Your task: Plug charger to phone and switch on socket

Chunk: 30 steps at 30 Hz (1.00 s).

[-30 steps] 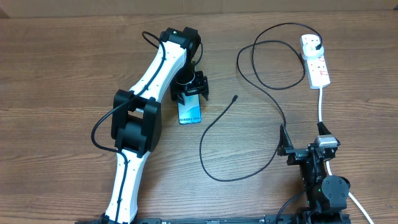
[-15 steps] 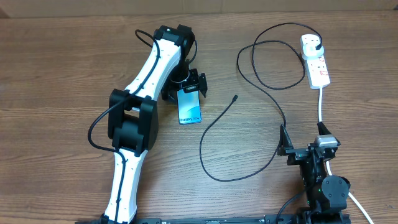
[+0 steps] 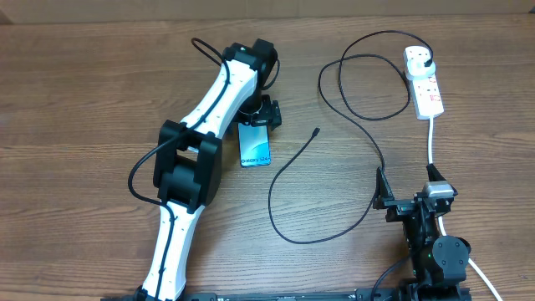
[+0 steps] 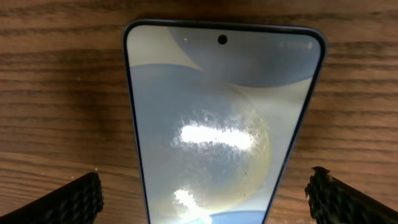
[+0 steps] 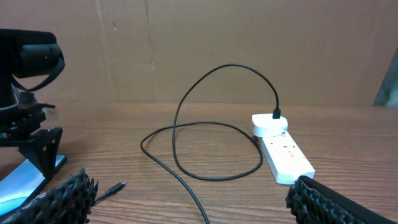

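Phone (image 4: 217, 124) bottom cut off; socket (image 3: 424, 81) switch state too small.

The socket (image 3: 425, 83) lies flat: a white strip with red markings and a thick white cord. The charger (image 3: 270, 194) has its white plug (image 3: 429, 60) seated in the socket's far end (firmly, by the look of it). Its thin cable loops away to a loose connector tip (image 3: 316, 131). Beyond that tip from the socket lies the phone (image 3: 256, 147), flat, its blue screen up.

Charger (image 3: 314, 134) between phone (image 3: 256, 147) and socket (image 3: 425, 84)
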Available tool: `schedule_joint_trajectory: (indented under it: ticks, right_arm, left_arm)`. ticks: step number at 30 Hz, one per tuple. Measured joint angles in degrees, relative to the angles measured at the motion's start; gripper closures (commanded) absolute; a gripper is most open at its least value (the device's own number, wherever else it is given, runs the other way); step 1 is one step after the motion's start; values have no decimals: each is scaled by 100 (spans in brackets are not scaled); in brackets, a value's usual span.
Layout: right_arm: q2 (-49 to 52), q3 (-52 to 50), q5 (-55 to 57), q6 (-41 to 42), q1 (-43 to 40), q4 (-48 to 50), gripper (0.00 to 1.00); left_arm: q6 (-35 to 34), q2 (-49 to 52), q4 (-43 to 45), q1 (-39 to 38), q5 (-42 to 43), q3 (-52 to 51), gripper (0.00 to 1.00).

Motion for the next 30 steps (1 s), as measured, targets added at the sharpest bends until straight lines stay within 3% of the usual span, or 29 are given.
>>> schedule_joint_trajectory:
  ticks: [30]
  right_arm:
    - [0,0,0,0,0,2,0]
  left_arm:
    - [-203,-330,872,-26,-31,-1025,0]
